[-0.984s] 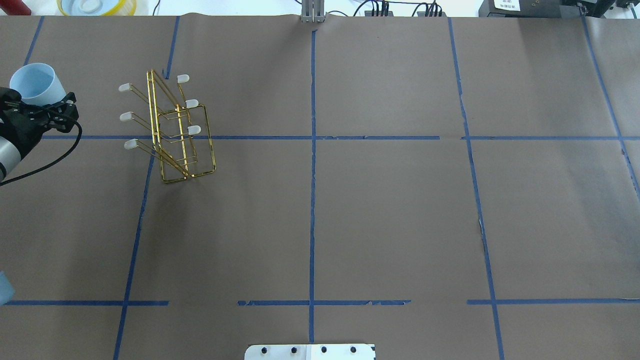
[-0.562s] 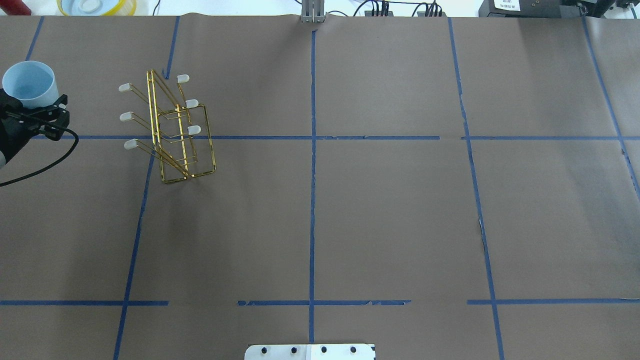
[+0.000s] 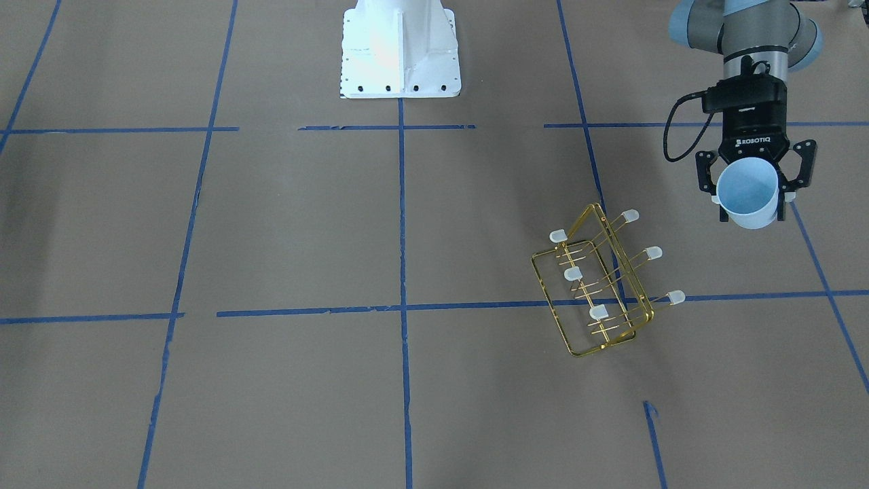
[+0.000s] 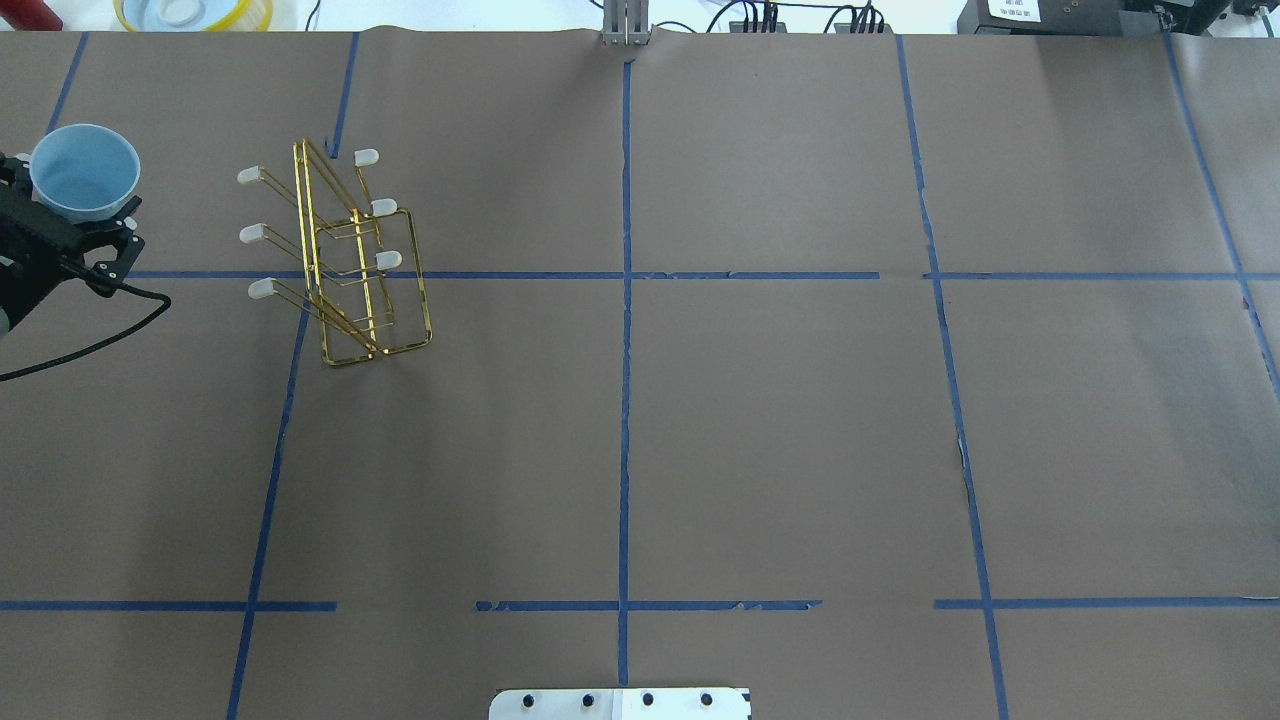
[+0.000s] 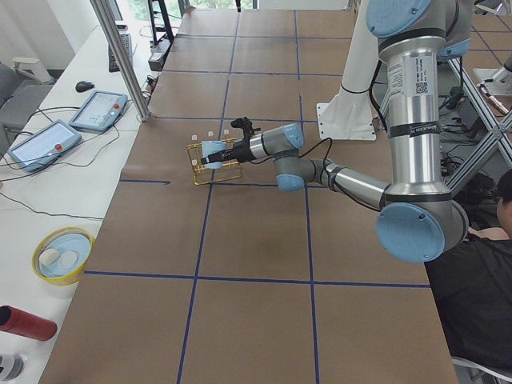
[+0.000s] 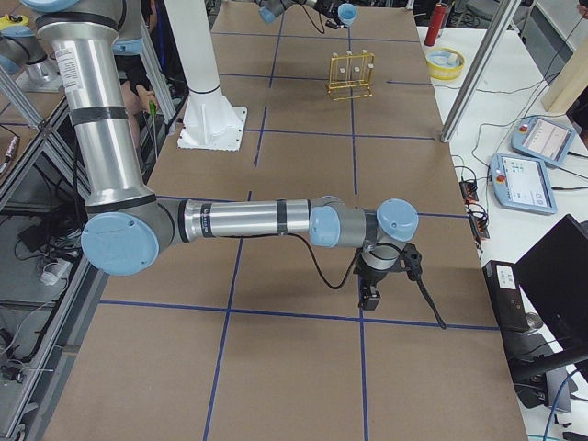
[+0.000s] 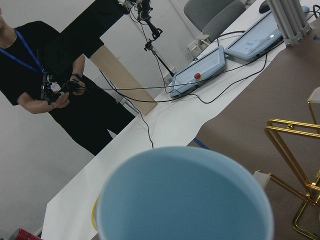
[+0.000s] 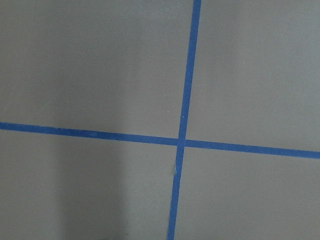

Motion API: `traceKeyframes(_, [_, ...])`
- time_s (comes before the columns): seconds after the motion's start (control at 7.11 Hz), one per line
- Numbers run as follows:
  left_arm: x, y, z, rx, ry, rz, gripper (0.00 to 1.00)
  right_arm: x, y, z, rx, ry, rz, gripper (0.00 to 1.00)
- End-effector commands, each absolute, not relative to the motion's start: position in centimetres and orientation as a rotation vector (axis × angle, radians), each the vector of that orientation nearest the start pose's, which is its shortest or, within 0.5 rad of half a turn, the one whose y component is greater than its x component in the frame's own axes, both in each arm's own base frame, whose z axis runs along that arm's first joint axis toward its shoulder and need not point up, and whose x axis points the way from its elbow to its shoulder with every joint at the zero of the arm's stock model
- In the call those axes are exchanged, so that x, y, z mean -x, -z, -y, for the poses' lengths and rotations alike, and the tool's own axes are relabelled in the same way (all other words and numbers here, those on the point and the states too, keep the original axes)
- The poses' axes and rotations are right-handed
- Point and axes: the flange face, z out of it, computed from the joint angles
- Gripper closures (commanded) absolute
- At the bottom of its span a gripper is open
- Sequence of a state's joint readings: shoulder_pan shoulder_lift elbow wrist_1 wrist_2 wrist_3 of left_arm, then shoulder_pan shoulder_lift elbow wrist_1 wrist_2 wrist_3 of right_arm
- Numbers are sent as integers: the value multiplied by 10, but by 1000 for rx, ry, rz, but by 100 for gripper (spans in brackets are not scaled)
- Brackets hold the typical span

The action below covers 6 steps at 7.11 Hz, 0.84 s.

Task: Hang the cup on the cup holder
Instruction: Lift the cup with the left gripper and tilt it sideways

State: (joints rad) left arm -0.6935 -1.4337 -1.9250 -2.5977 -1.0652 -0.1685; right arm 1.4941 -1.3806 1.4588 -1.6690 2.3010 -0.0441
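The pale blue cup is held in my left gripper, above the table, its open mouth turned towards the front-facing camera. In the overhead view the cup sits at the far left edge, left of the gold wire cup holder. The cup holder stands on the brown table, its white-capped prongs angled out on both sides. In the left wrist view the cup's rim fills the lower frame, with the cup holder to its right. My right gripper hangs over the table far from both; I cannot tell if it is open.
The robot's white base stands at the table's robot-side edge. A yellow-rimmed bowl and a red cylinder lie off the table beyond the left arm. Tablets sit on the side bench. An operator stands there.
My left gripper has turned with the cup, so the cup's open mouth now faces the overhead camera more squarely. The cup drifted left, then back right. The cup holder has not moved.
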Motion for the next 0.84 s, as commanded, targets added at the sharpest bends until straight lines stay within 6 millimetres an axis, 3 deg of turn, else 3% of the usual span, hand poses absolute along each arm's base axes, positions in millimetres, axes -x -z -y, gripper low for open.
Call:
traceKeyframes(0.0, [-233, -432, 415, -1256, -339, -219, 100, -23, -625, 573, 31, 108, 730, 0])
traceKeyframes(0.28, [-229, -434, 415, -1265, -545, -33, 100, -23, -625, 573, 31, 108, 730, 0])
traceKeyframes(0.42, [-221, -431, 417, -1285, -679, 193, 100, -23, -625, 573, 31, 108, 730, 0])
traceKeyframes(0.7, [-213, -417, 416, -1288, -843, 406, 100, -23, -625, 573, 31, 108, 730, 0])
